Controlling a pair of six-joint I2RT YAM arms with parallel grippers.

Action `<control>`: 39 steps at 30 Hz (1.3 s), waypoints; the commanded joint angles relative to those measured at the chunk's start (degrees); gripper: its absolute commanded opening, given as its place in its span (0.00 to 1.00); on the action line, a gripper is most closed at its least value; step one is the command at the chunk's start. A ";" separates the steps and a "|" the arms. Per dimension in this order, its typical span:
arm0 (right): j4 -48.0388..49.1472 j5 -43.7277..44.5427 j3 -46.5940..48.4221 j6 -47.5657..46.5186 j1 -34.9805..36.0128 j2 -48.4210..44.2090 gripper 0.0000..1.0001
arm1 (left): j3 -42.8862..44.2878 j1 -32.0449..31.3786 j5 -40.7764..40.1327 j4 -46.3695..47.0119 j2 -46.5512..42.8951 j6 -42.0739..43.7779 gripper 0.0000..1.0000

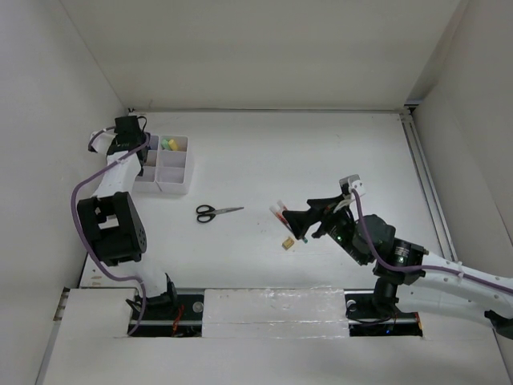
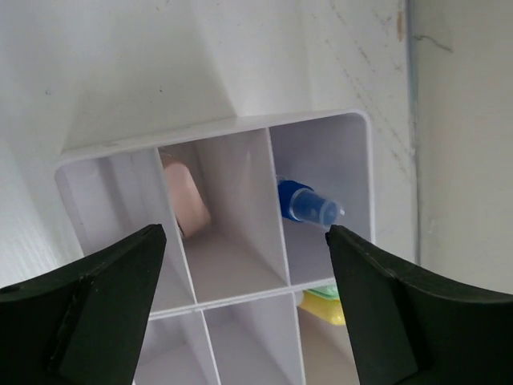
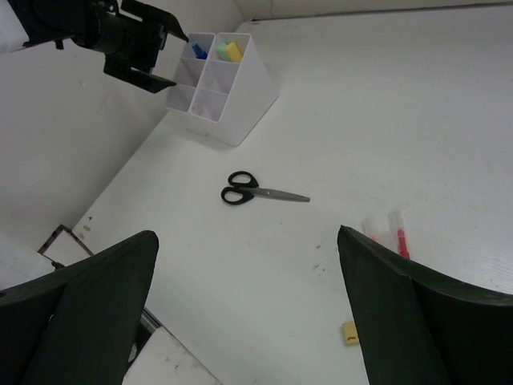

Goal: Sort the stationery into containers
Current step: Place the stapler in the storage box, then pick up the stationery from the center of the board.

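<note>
The white organizer box (image 1: 175, 170) stands at the back left. My left gripper (image 2: 245, 233) hangs open just above its far compartments, holding nothing. Below it a pink eraser (image 2: 186, 200) leans in the middle cell and a blue highlighter lies in the corner cell. Yellow (image 2: 327, 309) and green highlighters (image 1: 168, 144) fill the neighbouring cell. Black-handled scissors (image 1: 218, 212) lie on the table's middle. Two red pens (image 3: 399, 237) and a tiny tan block (image 3: 349, 332) lie by my right gripper (image 3: 247, 234), which hovers open and empty over the table.
White walls close in the table on the left, back and right; the organizer (image 3: 216, 80) sits close to the left wall. A metal rail (image 1: 429, 184) runs along the right side. The left arm's purple cable (image 1: 80, 200) loops beside its forearm.
</note>
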 commanded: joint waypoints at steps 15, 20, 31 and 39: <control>-36.18 17.50 16.59 38.99 0.50 26.40 1.00 | -6.48 -2.33 12.13 -1.01 -29.60 15.51 1.00; -39.54 15.04 17.31 51.12 0.50 34.67 0.89 | -16.15 -2.33 20.39 0.49 -41.72 21.39 1.00; -33.73 10.04 14.40 55.97 1.02 40.56 0.59 | -19.51 -2.33 32.36 -11.55 -42.80 40.54 1.00; -39.88 8.72 18.89 61.60 1.64 50.49 0.56 | -22.23 -5.58 34.29 -8.83 -47.46 40.04 1.00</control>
